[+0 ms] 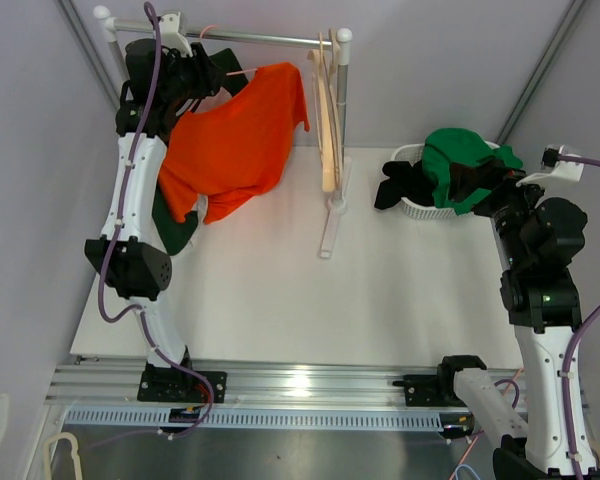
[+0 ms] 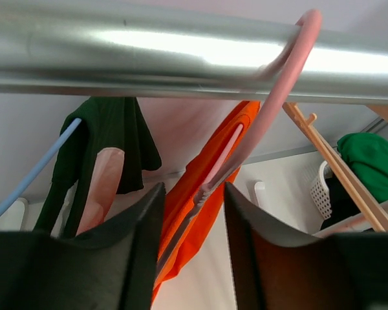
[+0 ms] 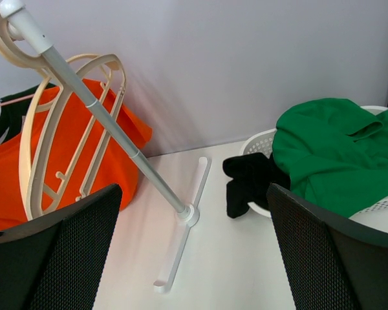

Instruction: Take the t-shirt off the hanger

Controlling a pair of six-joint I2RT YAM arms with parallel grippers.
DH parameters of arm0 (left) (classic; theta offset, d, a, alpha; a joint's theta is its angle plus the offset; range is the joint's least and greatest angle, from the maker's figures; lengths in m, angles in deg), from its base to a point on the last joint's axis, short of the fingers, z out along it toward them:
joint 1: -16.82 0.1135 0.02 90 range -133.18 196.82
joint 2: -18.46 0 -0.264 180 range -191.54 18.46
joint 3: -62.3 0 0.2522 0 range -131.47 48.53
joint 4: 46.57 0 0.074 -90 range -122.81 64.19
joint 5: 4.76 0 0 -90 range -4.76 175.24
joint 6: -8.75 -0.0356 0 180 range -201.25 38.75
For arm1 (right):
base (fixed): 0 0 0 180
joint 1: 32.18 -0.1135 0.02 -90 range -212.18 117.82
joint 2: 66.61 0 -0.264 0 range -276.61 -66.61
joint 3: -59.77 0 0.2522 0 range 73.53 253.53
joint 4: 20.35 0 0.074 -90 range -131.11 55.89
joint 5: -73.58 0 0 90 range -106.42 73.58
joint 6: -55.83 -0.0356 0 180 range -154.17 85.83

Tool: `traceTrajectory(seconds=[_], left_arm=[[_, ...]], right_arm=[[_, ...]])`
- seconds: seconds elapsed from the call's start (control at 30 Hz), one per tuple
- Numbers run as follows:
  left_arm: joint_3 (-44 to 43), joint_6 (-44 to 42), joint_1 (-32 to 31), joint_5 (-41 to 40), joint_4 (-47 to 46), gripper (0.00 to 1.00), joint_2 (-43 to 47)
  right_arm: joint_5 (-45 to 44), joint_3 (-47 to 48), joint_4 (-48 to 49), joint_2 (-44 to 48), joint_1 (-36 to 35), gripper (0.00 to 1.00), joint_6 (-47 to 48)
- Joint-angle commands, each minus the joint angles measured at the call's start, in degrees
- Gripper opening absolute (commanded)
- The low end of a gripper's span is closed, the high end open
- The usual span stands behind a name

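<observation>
An orange t-shirt (image 1: 235, 140) hangs on a pink hanger (image 1: 242, 71) hooked over the metal rail (image 1: 270, 40) of a clothes rack. My left gripper (image 1: 223, 72) is up at the rail by the hanger's neck. In the left wrist view the pink hanger (image 2: 271, 97) runs down between the two fingers of the left gripper (image 2: 194, 190), which is open around it with gaps on both sides. The orange t-shirt (image 2: 183, 228) hangs below. My right gripper (image 3: 194, 194) is open and empty, beside the basket at the right (image 1: 488, 185).
A dark green t-shirt (image 2: 110, 142) on a blue hanger (image 2: 32, 177) hangs left of the orange one. Cream hangers (image 1: 330, 110) hang at the rail's right end. The rack's foot (image 1: 332, 225) stands mid-table. A white basket (image 1: 420, 208) holds green (image 1: 460, 155) and black (image 1: 395, 185) clothes.
</observation>
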Motion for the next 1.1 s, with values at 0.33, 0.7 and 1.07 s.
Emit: traceTrajectory(seconds=[0.33, 0.7, 1.07], left_arm=[[-5.7, 2.8, 0.7, 3.9, -0.5, 0.01, -1.5], [-7.0, 10.5, 0.6, -1.0, 0.3, 0.01, 4.1], [-6.7, 9.6, -0.4, -0.1, -0.2, 0.01, 10.1]], right_arm=[[0.3, -1.4, 1.3, 0.8, -0.2, 1.00, 0.5], [1.3, -1.9, 1.3, 1.3, -0.2, 0.99, -0.1], [8.0, -3.5, 3.2, 1.8, -1.3, 0.99, 0.4]])
